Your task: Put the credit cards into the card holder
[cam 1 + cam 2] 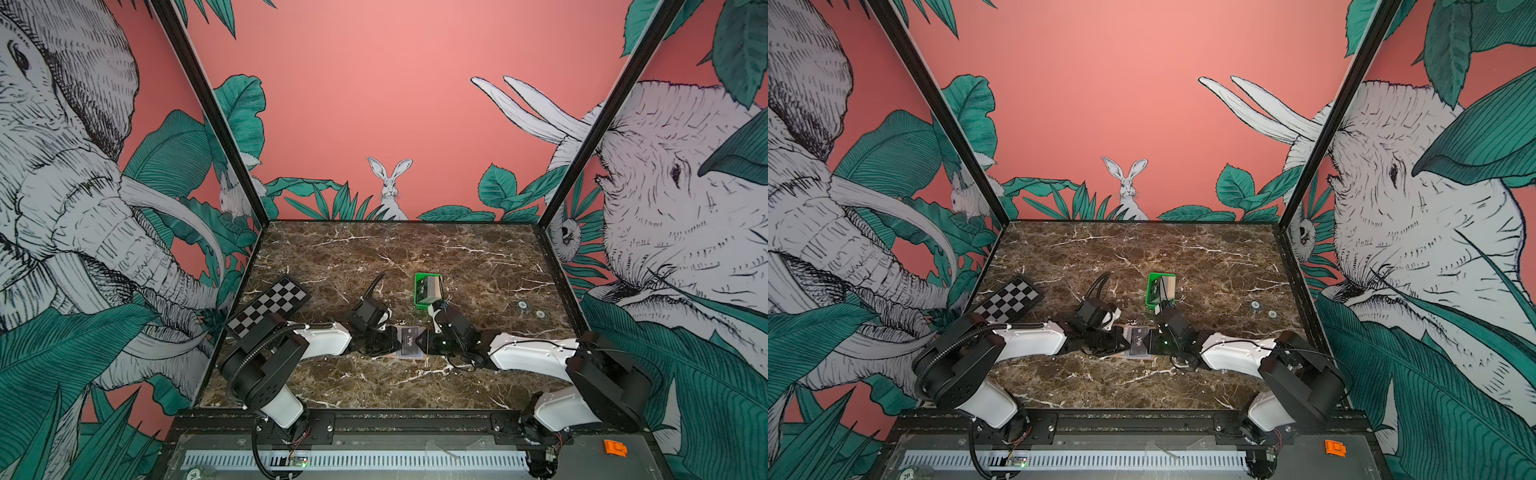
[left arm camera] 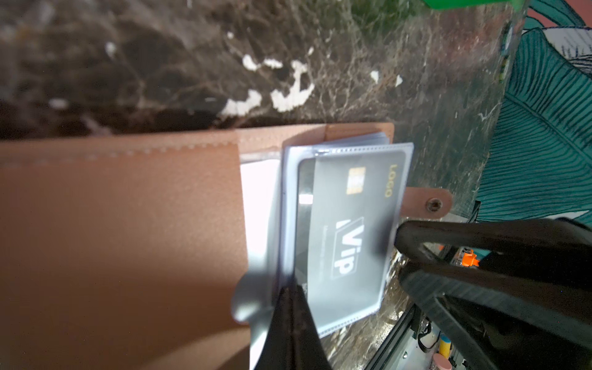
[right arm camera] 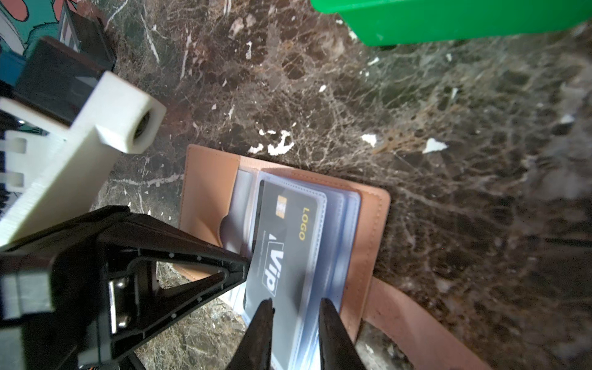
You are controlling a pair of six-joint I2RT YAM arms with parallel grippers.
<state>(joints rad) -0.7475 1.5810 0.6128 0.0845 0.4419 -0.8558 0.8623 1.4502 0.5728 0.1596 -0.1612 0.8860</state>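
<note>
The tan card holder (image 3: 368, 224) lies open on the marble between my two grippers, its tan edge showing in both top views (image 1: 409, 356) (image 1: 1133, 358). The black VIP card (image 2: 349, 230) (image 3: 282, 243) (image 1: 409, 341) sits in one of its clear pockets. My left gripper (image 2: 290, 320) (image 1: 397, 343) is shut on the edge of that clear pocket. My right gripper (image 3: 296, 307) (image 1: 424, 343) is open, its two fingertips standing apart just over the card's near end. More credit cards, a dark one (image 1: 424, 289) and a tan one (image 1: 435, 286), lie in the green tray.
The green tray (image 1: 428, 275) (image 1: 1162, 274) (image 3: 448, 19) stands just behind the right gripper. A black-and-white checkerboard (image 1: 268, 305) lies at the left wall. Two small round discs (image 1: 523, 305) sit on the table's right side. Both forearms stretch across the front half.
</note>
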